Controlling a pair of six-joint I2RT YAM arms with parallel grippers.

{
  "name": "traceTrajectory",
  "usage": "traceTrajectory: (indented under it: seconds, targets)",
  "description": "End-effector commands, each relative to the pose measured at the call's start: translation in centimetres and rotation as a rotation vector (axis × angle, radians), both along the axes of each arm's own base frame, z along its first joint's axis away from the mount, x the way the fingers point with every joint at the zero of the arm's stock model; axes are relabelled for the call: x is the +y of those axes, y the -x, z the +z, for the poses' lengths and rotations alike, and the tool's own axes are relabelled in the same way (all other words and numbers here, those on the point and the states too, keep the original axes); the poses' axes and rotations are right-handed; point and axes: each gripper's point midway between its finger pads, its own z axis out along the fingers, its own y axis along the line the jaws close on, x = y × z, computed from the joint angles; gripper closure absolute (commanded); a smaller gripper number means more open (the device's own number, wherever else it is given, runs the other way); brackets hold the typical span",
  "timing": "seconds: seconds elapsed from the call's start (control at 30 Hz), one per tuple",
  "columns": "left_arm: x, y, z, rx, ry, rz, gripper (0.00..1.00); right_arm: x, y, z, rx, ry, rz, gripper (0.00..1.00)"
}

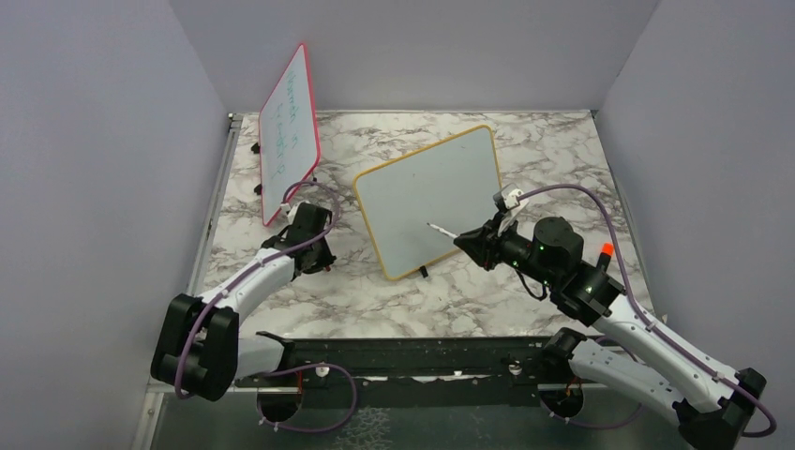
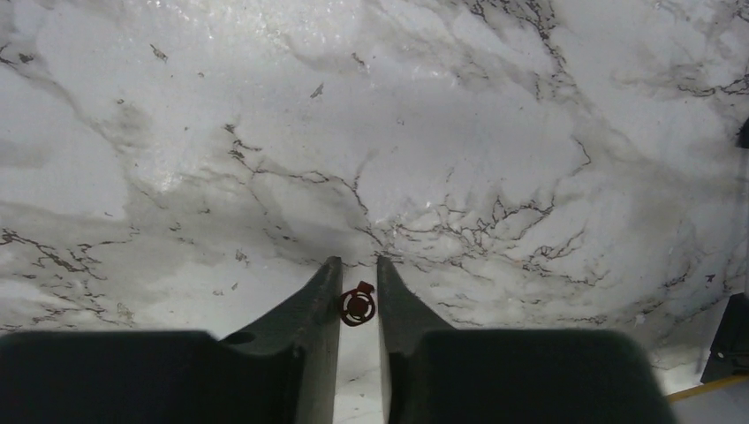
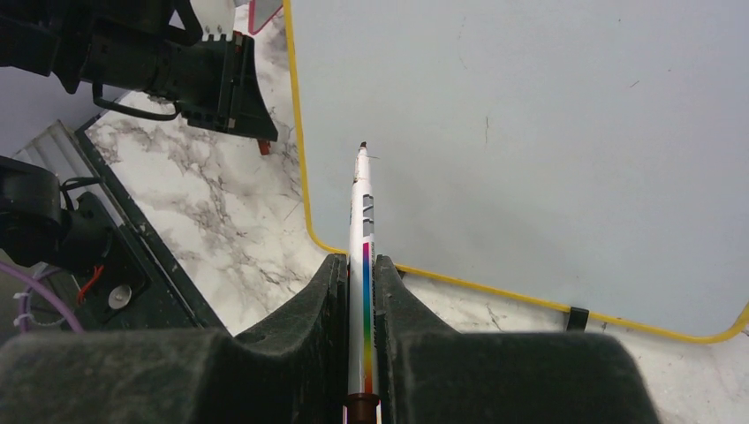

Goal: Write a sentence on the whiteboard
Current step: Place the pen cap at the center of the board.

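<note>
The whiteboard (image 1: 431,187) with the yellow frame stands tilted at mid-table and fills the right wrist view (image 3: 548,132). No sentence shows on it, only a few tiny specks. My right gripper (image 1: 461,240) (image 3: 358,261) is shut on a white marker (image 3: 362,221) with a rainbow stripe. The marker's dark tip is in front of the board. My left gripper (image 1: 317,253) (image 2: 358,263) points down at the marble just left of the board. Its jaws stand narrowly apart with a small dark red marker cap (image 2: 358,306) between them, seen end-on.
A red-framed board (image 1: 289,131) with faint green-blue writing leans at the back left, close behind the left arm. Grey walls enclose the marble table (image 1: 562,150) on three sides. A black rail (image 1: 403,356) runs along the near edge between the arm bases.
</note>
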Motion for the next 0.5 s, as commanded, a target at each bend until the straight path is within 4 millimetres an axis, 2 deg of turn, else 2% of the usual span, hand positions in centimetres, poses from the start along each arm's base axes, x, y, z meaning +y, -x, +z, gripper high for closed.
traceTrajectory:
  seconds: [0.0, 0.17, 0.33, 0.37, 0.4, 0.47]
  targets:
    - [-0.2, -0.2, 1.1, -0.061, 0.047, 0.022, 0.7, 0.0, -0.2, 1.7, -0.042, -0.009, -0.004, 0.99]
    - [-0.2, -0.1, 3.1, -0.12, 0.065, 0.011, 0.53, -0.1, -0.4, 1.9, -0.057, -0.011, -0.012, 0.99]
    - [-0.3, -0.6, 6.4, -0.215, 0.077, -0.019, 0.31, 0.2, -0.8, 2.2, -0.07, 0.0, -0.005, 0.99]
    - [-0.4, -0.8, 7.2, -0.238, 0.079, -0.031, 0.23, 0.3, -0.8, 2.2, -0.07, 0.001, -0.003, 0.99]
    - [-0.4, -1.0, 8.0, -0.26, 0.078, -0.047, 0.05, 0.3, -0.9, 2.2, -0.072, 0.003, -0.003, 0.99]
    - [-0.4, -1.3, 9.6, -0.302, 0.07, -0.07, 0.01, 0.4, -1.2, 2.3, -0.076, 0.005, -0.008, 0.99]
